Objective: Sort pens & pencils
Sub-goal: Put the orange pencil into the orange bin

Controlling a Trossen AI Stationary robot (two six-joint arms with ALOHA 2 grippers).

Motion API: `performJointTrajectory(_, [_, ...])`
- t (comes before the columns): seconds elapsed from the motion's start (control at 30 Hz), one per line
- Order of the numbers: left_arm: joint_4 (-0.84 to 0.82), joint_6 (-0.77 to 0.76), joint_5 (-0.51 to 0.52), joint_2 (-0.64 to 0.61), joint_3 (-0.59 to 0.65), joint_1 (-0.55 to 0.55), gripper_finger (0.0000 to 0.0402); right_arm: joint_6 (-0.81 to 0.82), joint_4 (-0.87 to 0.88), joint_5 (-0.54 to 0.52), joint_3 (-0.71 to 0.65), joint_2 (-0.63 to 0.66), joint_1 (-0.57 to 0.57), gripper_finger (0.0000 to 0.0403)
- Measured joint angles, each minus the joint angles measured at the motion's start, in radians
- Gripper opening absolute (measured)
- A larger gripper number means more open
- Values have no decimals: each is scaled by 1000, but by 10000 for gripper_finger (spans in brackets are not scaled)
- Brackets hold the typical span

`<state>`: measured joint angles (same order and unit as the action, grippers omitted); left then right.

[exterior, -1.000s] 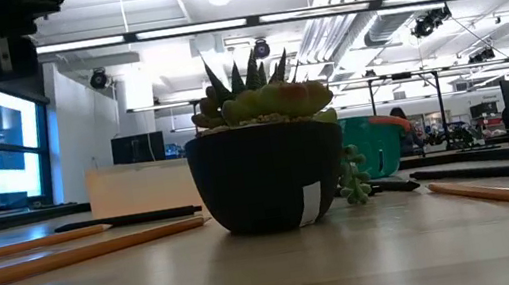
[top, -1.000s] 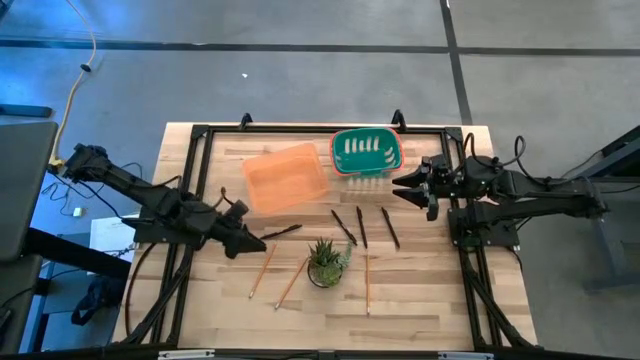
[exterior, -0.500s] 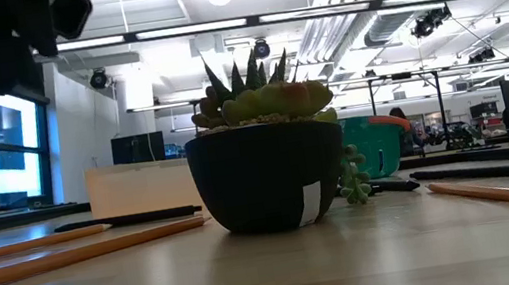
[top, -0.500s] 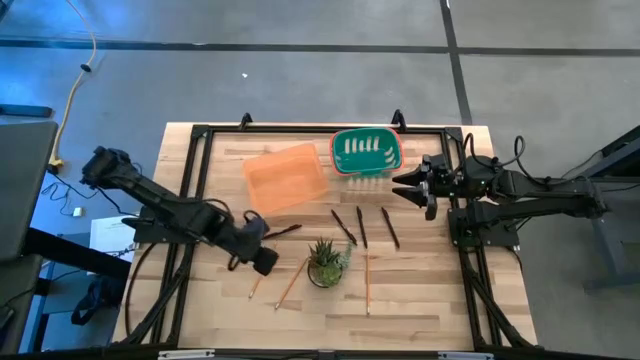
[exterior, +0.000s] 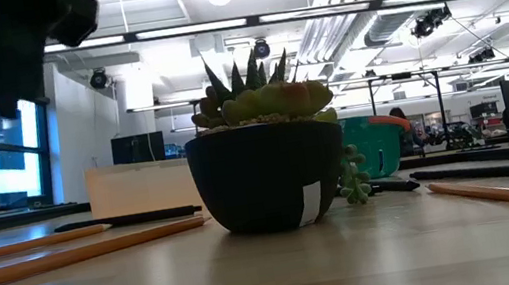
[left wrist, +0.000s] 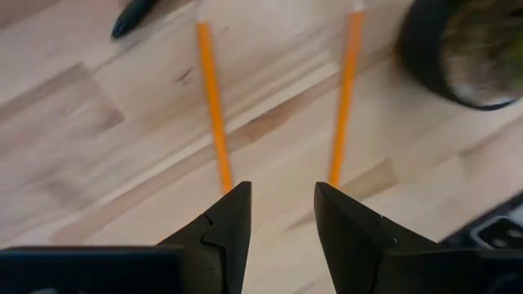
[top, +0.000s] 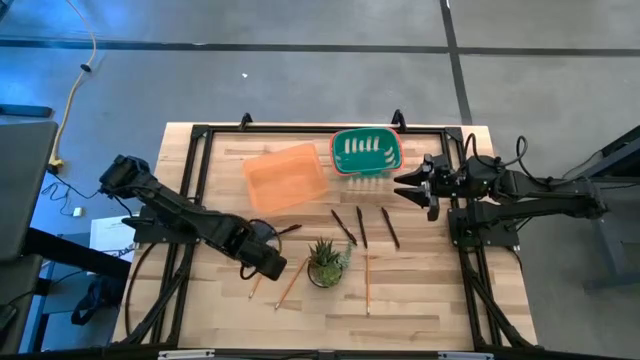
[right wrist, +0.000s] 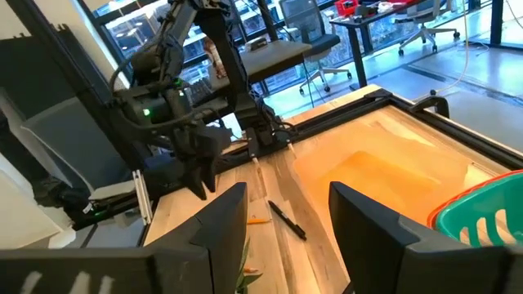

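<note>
Left gripper (top: 272, 267), fingers apart and empty, above two pencils (left wrist: 214, 114) lying just beside the potted succulent (top: 326, 262); pens (top: 359, 226) lie beyond the succulent, toward the green basket (top: 366, 150); right gripper (top: 404, 184), spread, empty, waits beside the basket; pencils probably light, stiff, prone to roll; pinch mid-shaft.

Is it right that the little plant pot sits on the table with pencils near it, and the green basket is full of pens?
Not quite. The high view shows the green basket holding no pens; the pens lie on the table. The plant pot does sit on the table with pencils near it.
</note>
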<state>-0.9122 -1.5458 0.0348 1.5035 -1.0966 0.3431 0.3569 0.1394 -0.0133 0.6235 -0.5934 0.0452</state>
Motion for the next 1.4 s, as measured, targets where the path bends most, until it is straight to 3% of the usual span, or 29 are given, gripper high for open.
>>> performJointTrajectory(0.47, [4,-76,-106,147,0,13,122,-2,7,11,0,0,0,165])
performJointTrajectory(0.87, [6,-34,-70,236,0,10,122,-8,8,12,0,0,0,165])
performJointTrajectory(1.4, [108,-11,-61,245,56,10,122,5,10,41,0,0,0,165])
